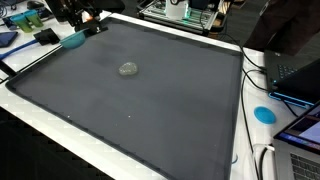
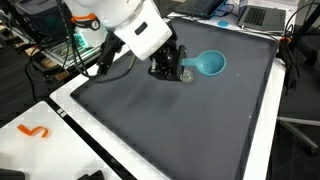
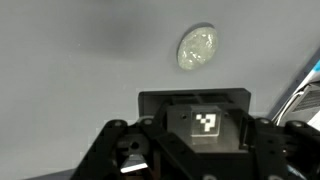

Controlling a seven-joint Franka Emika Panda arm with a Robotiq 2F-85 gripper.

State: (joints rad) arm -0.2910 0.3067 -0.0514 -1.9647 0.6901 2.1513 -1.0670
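1. The black Robotiq gripper (image 2: 170, 72) is low over the dark grey mat (image 2: 200, 130), near one corner of it, on the end of the white arm (image 2: 135, 30).
2. Jaw state: holding the bowl's handle. The fingers point down at the mat and are dark and small in the exterior views. The wrist view shows the gripper body and the pale glassy piece.
3. The teal round plastic bowl (image 2: 208, 64) hangs in the air above the mat, its handle held in the gripper. In an exterior view the bowl (image 1: 73, 40) is over the mat's far corner.
4. The small pale grey round glassy piece (image 1: 128, 69) lies flat on the mat, out toward the middle and well apart from the bowl.
5. In the wrist view the same piece (image 3: 197, 47) sits ahead of the gripper body, alone on bare mat.
6. A black-and-white square tag (image 3: 207, 122) is on the gripper body, facing the wrist camera.
7. The mat lies on a white table (image 2: 65, 145).
8. Off the mat, a blue flat round disc (image 1: 263, 113) lies on the table edge near an open laptop (image 1: 298, 78), and an orange curled piece (image 2: 35, 132) lies on the opposite side.
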